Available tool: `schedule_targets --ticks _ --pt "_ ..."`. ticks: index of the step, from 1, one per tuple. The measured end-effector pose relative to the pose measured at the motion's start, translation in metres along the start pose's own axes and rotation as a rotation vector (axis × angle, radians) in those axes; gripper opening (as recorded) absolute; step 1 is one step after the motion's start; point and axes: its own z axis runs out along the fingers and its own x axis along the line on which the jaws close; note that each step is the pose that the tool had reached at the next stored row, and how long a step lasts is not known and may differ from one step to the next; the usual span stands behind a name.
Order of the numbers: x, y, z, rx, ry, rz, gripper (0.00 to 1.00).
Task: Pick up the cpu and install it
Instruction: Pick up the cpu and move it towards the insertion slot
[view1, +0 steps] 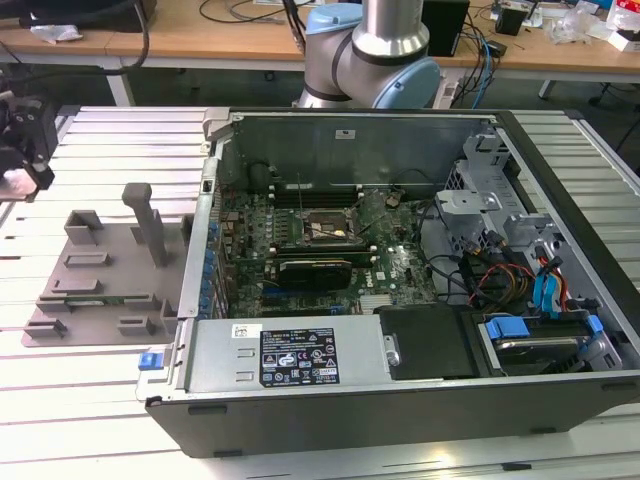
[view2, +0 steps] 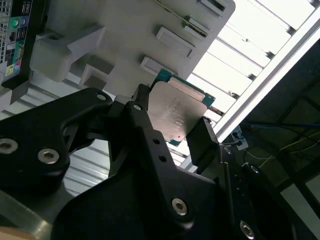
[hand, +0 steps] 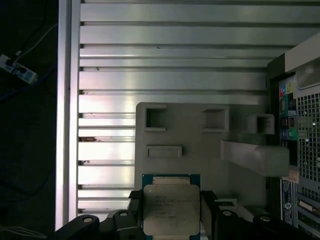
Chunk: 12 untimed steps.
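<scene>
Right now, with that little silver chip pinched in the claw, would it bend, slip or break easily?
The cpu is a flat, metal-topped square, so probably stiff, not floppy. The claw grips only its thin opposite edges, so it might slip if squeezed loosely. Thin, with a green board rim, it is likely light but delicate.

cpu (hand: 171, 210) — lower edge cropped, sides behind fingers (hand: 207, 212)
</scene>
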Motion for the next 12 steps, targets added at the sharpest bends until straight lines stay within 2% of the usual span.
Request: schedule_targets --ticks 4,9,12 --pt "-0.0001 0.0005 -0.0112 -0.0001 -0.0001 0.0 0.55" --pt "-0.0005 0.0016 -0.0368 0.0 0.0 0.0 0.55" --pt "-0.0005 0.0018 -0.0427 -0.0001 -0.0001 0.0 0.55"
